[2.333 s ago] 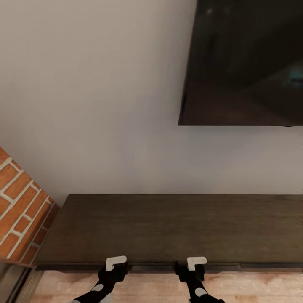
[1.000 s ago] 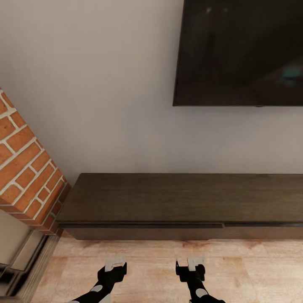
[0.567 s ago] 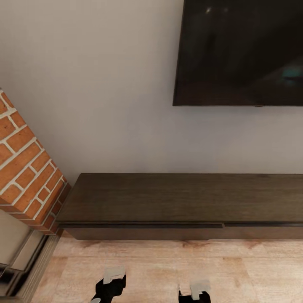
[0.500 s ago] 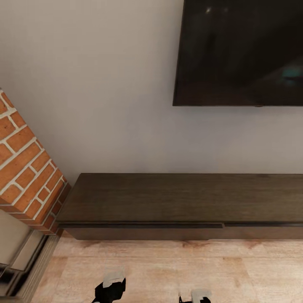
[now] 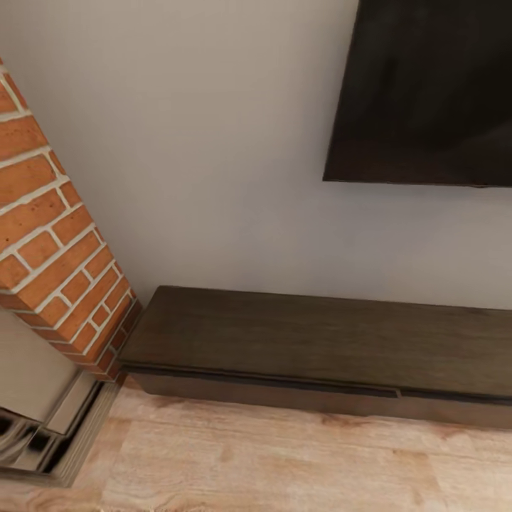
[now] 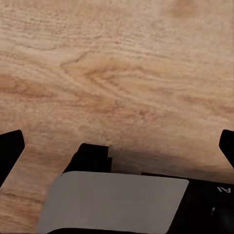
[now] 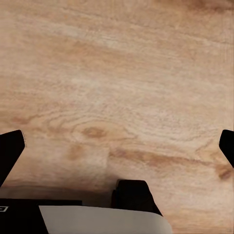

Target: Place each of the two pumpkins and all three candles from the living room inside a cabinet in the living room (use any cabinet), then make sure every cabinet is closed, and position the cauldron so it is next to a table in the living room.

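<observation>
The long, low dark brown cabinet (image 5: 320, 341) stands against the pale wall, its flat fronts flush and shut. The pumpkins, candles and cauldron are out of view. In the left wrist view my left gripper (image 6: 117, 146) is open over bare wood floor, its black fingertips (image 6: 10, 148) far apart at the picture's edges. My right gripper (image 7: 117, 146) is open the same way over the floor, with nothing between its fingertips (image 7: 10, 148).
A red brick fireplace column (image 5: 50, 235) with a metal-framed hearth (image 5: 43, 434) flanks the cabinet's left end. A dark wall-mounted TV (image 5: 427, 92) hangs above the cabinet. Light wood floor (image 5: 284, 462) stretches in front. A grey part of my own body (image 6: 112, 202) sits below the left gripper.
The camera has backed away from the cabinet and swung left, showing more of the fireplace. Both grippers, earlier at the cabinet's front edge, have dropped out of the head view's bottom.
</observation>
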